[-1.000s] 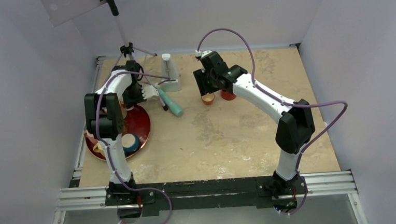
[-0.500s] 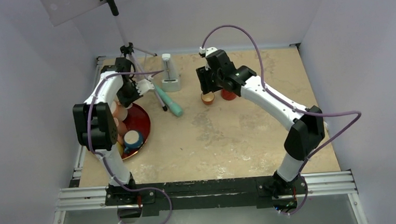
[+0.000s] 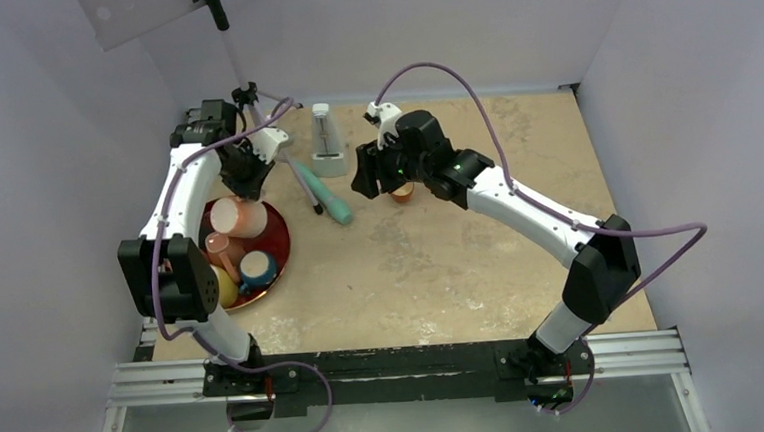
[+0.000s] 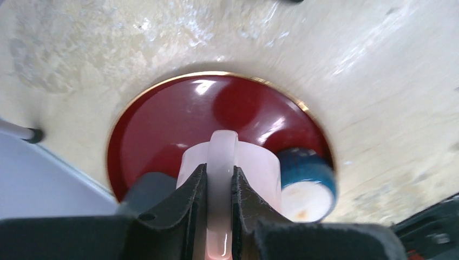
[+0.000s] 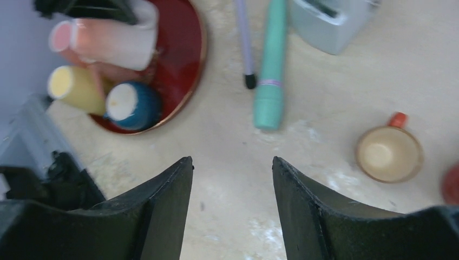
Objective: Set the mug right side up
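Pink mug: glazed, rigid; we judge it slippery and breakable.
Hold: our left gripper pinches its handle.
Right gripper: jaws spread, empty.

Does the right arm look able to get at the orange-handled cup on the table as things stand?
Probably yes: the right gripper hangs close beside the orange-handled cup, jaws apart, with only bare table between them.

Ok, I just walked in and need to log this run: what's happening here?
The left claw is shut on the handle of a pale pink mug, holding it sideways over the round red tray. The right claw hangs open above the table, holding nothing.
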Robot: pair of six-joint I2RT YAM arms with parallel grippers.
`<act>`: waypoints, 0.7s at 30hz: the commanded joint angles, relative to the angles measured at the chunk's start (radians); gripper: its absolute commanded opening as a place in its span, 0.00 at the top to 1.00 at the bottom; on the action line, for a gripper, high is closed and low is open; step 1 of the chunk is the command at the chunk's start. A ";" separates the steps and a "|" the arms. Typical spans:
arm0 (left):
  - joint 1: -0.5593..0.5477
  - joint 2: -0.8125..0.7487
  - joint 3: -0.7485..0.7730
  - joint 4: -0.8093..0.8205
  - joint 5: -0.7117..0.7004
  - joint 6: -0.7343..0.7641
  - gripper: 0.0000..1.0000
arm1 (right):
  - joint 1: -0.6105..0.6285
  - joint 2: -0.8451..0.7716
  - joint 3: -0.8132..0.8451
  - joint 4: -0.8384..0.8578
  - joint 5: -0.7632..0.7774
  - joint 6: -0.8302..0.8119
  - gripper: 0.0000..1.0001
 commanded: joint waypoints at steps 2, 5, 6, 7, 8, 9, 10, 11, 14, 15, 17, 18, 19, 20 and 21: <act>0.006 -0.119 0.047 0.014 0.192 -0.358 1.00 | 0.022 -0.029 -0.056 0.267 -0.294 0.065 0.40; 0.005 -0.159 0.049 0.023 0.331 -0.479 1.00 | 0.022 -0.040 -0.103 0.369 -0.388 0.109 0.36; 0.005 -0.171 0.044 0.030 0.385 -0.511 1.00 | 0.020 -0.036 -0.112 0.403 -0.412 0.125 0.34; 0.005 -0.179 0.039 0.044 0.429 -0.543 1.00 | 0.021 -0.026 -0.118 0.425 -0.433 0.139 0.32; 0.004 -0.185 0.037 0.057 0.475 -0.576 1.00 | 0.022 -0.012 -0.119 0.439 -0.448 0.148 0.31; 0.003 -0.189 0.038 0.070 0.510 -0.603 1.00 | 0.020 0.002 -0.120 0.453 -0.458 0.158 0.30; 0.002 -0.193 0.037 0.093 0.543 -0.631 1.00 | 0.017 0.016 -0.126 0.466 -0.467 0.170 0.18; 0.000 -0.198 0.036 0.114 0.574 -0.661 1.00 | 0.010 0.028 -0.134 0.489 -0.487 0.185 0.14; -0.014 -0.205 0.033 0.174 0.643 -0.742 1.00 | -0.007 0.062 -0.163 0.599 -0.586 0.254 0.07; -0.021 -0.204 0.035 0.191 0.657 -0.777 1.00 | -0.008 0.070 -0.161 0.621 -0.592 0.262 0.06; -0.038 -0.206 0.034 0.227 0.681 -0.822 1.00 | -0.008 0.085 -0.142 0.627 -0.601 0.266 0.06; -0.041 -0.208 0.034 0.249 0.695 -0.844 1.00 | -0.008 0.095 -0.134 0.626 -0.609 0.269 0.06; -0.043 -0.209 0.035 0.268 0.707 -0.868 1.00 | -0.010 0.103 -0.127 0.625 -0.613 0.271 0.06; -0.045 -0.209 0.036 0.289 0.718 -0.887 1.00 | -0.009 0.112 -0.125 0.625 -0.618 0.275 0.06; -0.047 -0.210 0.038 0.305 0.724 -0.900 1.00 | -0.009 0.119 -0.123 0.627 -0.626 0.280 0.07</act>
